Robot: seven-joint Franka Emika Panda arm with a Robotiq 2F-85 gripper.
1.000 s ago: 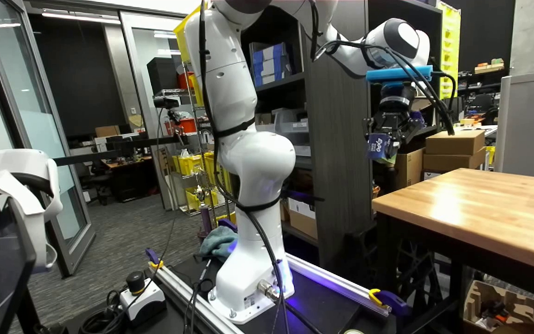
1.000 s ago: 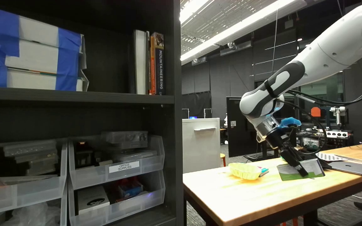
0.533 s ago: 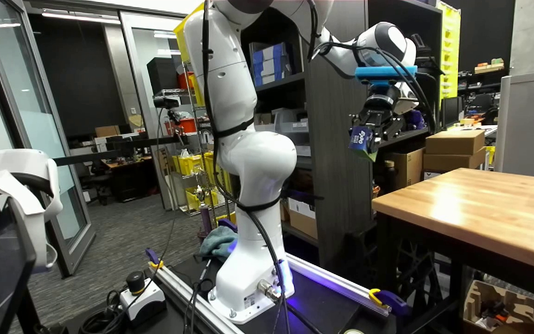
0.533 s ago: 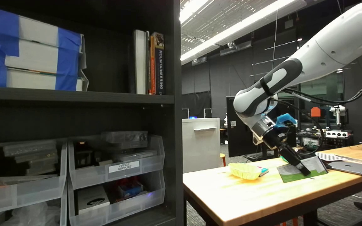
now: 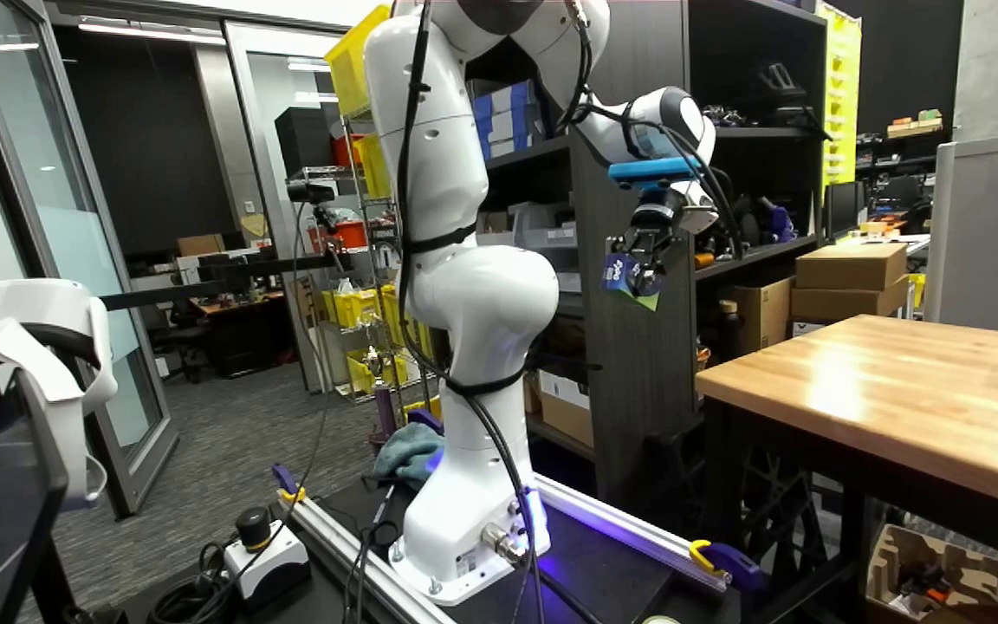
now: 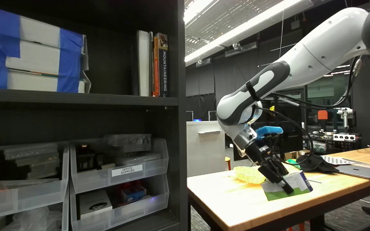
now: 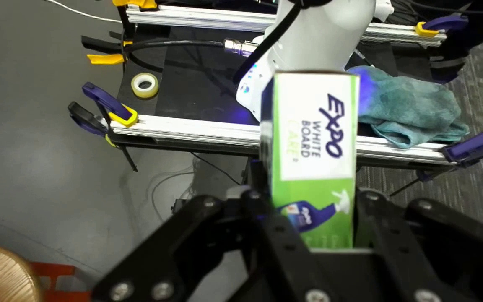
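In an exterior view, the dark shelving unit (image 6: 75, 98) bears clear bins (image 6: 30, 192): the upper bin (image 6: 154, 164), labelled "Office Supplies", holds boxy grey and dark items, and the lower bin (image 6: 148, 204) a white carton (image 6: 94, 203) beside red and blue packaging (image 6: 133, 194). On the wooden table (image 6: 217, 195), a yellow basket (image 6: 249, 175) has contents too unclear to tell. Under that table, an open cardboard box (image 5: 877, 576) contains a moulded insert (image 5: 975, 556) with dark and orange oddments (image 5: 932, 585). The Expo White Board Care box (image 7: 315, 159) is tilted in midair, apart from the table, squeezed between the fingers (image 6: 288, 188) of the gripper (image 7: 312, 201). The white arm (image 6: 316, 54) rises from its base (image 5: 464, 542), then folds over, its forearm slanting down, with the gripper pointing obliquely downward.
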